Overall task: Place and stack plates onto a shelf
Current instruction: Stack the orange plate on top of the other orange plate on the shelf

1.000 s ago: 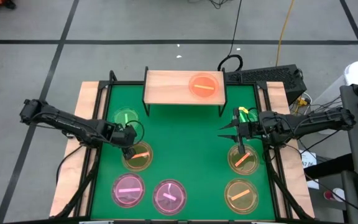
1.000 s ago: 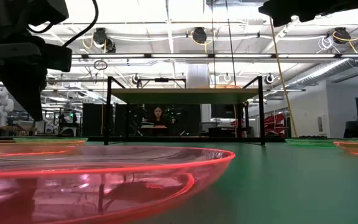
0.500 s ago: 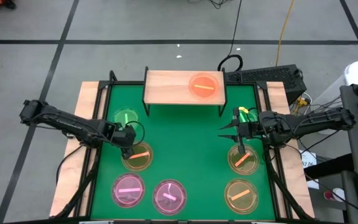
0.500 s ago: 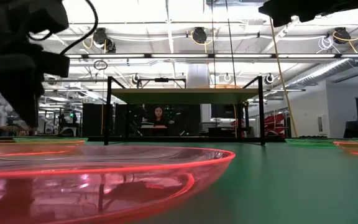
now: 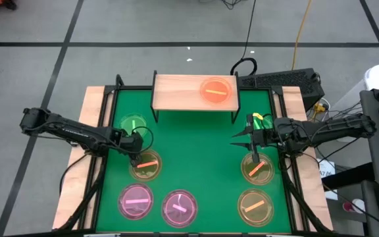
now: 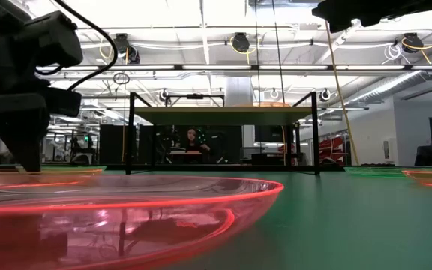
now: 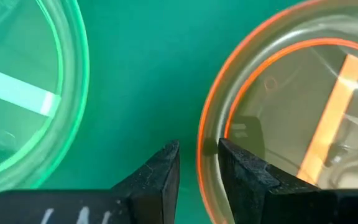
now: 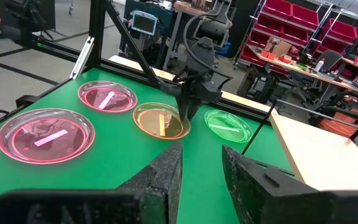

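Note:
The light-wood shelf (image 5: pixel 176 92) stands at the table's far edge with one orange-red plate (image 5: pixel 216 91) on it. An amber plate (image 5: pixel 146 164) lies flat on the green mat left of centre, and a green plate (image 5: pixel 132 124) lies just beyond it. My left gripper (image 7: pixel 199 168) points down, open, low over the amber plate's far-left rim (image 7: pixel 201 146). One finger stands inside the rim and one outside, and I cannot tell whether either touches it. My right gripper (image 8: pixel 201 168) waits open and level above the mat's right side.
Two pink plates (image 5: pixel 135 201) (image 5: pixel 178 208) lie near the front edge. Two more amber plates (image 5: pixel 258 168) (image 5: pixel 254 207) lie at the right, and a green one (image 5: pixel 260 120) is partly under the right arm. Wooden strips (image 5: pixel 77 171) border the mat.
My left gripper has sunk toward the mat, down to the amber plate's rim. The plates have stayed where they were.

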`<move>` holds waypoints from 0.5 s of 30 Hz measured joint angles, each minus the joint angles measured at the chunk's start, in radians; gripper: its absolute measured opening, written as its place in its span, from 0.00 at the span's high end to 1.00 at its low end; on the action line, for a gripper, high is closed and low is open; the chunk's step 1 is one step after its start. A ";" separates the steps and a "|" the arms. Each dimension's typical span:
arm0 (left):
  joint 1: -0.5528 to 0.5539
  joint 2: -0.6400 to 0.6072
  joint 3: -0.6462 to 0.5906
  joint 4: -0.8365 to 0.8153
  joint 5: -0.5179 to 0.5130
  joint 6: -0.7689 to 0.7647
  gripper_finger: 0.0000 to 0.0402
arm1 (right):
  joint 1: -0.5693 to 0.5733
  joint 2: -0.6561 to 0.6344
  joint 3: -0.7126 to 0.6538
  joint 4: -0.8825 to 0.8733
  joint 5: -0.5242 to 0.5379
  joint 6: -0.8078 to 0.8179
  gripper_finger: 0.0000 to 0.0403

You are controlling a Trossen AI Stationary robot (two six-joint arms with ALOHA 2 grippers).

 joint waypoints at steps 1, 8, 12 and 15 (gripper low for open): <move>0.000 0.000 0.000 0.000 0.013 0.001 0.73 | 0.000 0.000 0.000 0.000 0.000 0.000 0.76; 0.000 -0.001 0.000 0.003 0.016 -0.014 0.96 | 0.000 0.000 0.000 0.000 0.000 0.000 0.76; 0.000 -0.001 0.000 0.059 0.015 -0.038 0.99 | 0.000 0.000 0.000 0.000 0.000 0.000 0.76; 0.000 -0.001 0.015 0.121 0.015 -0.034 0.99 | 0.000 0.000 0.000 0.000 0.000 0.000 0.76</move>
